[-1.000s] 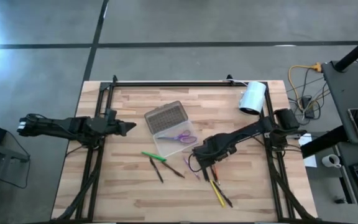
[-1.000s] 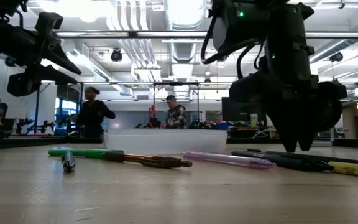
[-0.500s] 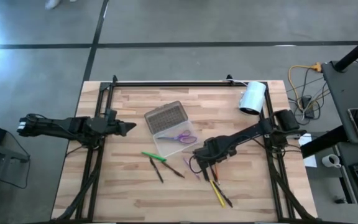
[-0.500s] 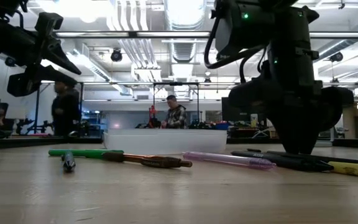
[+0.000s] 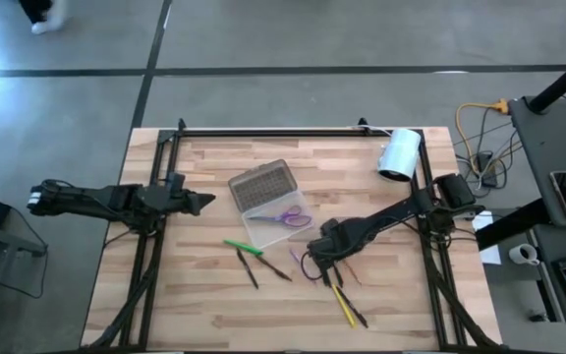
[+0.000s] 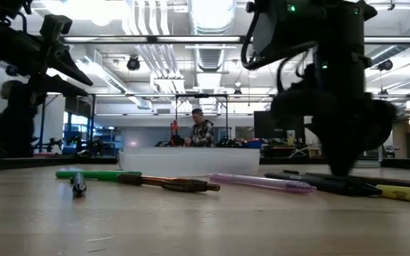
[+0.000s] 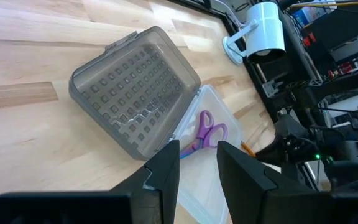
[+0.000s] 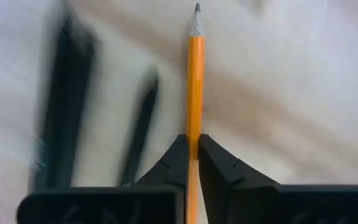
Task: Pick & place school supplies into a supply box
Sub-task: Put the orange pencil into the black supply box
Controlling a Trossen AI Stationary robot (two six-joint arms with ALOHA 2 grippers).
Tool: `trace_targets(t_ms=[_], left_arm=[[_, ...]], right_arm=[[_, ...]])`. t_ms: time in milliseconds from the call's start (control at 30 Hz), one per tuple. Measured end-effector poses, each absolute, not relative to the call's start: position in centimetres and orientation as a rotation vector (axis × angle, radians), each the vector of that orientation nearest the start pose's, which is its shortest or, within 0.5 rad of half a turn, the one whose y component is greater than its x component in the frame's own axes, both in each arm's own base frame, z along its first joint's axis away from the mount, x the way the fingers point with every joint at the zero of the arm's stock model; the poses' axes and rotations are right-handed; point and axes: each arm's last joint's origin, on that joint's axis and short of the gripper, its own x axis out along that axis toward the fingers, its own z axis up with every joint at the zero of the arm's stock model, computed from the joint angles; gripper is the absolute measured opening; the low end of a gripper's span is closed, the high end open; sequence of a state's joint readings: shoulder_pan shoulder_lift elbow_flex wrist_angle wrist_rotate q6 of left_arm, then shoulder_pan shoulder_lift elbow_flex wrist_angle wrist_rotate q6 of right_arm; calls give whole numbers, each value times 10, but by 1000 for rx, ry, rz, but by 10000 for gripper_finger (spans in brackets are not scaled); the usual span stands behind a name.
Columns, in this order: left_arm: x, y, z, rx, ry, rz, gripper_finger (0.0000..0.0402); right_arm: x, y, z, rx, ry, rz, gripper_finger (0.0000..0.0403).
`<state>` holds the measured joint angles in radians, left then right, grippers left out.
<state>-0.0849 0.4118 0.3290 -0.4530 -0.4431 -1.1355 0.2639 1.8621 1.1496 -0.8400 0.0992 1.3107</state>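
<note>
The supply box [image 5: 268,202] lies open mid-table, its dark grey half [image 7: 135,99] beside its clear half, which holds purple-handled scissors [image 7: 205,129]. A green pen [image 5: 242,247], a dark pen [image 5: 249,268], a purple pen [image 6: 260,183] and a yellow one [image 5: 344,307] lie on the wood near the front. My right gripper [image 5: 325,254] is down among them, shut on an orange pencil [image 8: 194,74]. My left gripper [image 5: 207,203] hangs open above the table, left of the box. My right gripper pinches the orange pencil's shaft [image 8: 194,134] between its two fingertips, behind the sharpened point. The fingers come from above, pointing down, and lie across the pencil. The pencil lies flat on the table, its point [image 8: 197,12] sticking out beyond the fingers.
A white cylindrical lamp [image 5: 399,154] sits at the table's far right corner. Two dark pens [image 8: 67,106] lie close beside the held pencil. A black frame [image 5: 263,131] runs along the table's edges. People stand in the room beyond the table.
My right gripper has eased slightly toward the near edge, down among the pens, and its fingers have drawn together onto the orange pencil. The pens and the box lie as before.
</note>
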Motion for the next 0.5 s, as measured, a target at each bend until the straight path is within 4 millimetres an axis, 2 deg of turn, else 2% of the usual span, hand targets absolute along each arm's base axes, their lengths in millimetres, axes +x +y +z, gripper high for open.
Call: trace_targets(t_ms=[133,200,367,433,500], left_arm=[[109,3,201,-957,258,596,92],[109,3,201,-958,258,596,92],[109,3,201,-958,256,595,92],[109,3,201,-958,257,595,92],[109,3,201,-958,257,595,92]], right_arm=[[320,70,189,633,1165,-797,10],[325,64,210,495,1128,-722,10],[352,52,266,7,1012,-322,10],[365,43,277,-159,997,-225,10],[379,31,276,-251,1017,-167,10]])
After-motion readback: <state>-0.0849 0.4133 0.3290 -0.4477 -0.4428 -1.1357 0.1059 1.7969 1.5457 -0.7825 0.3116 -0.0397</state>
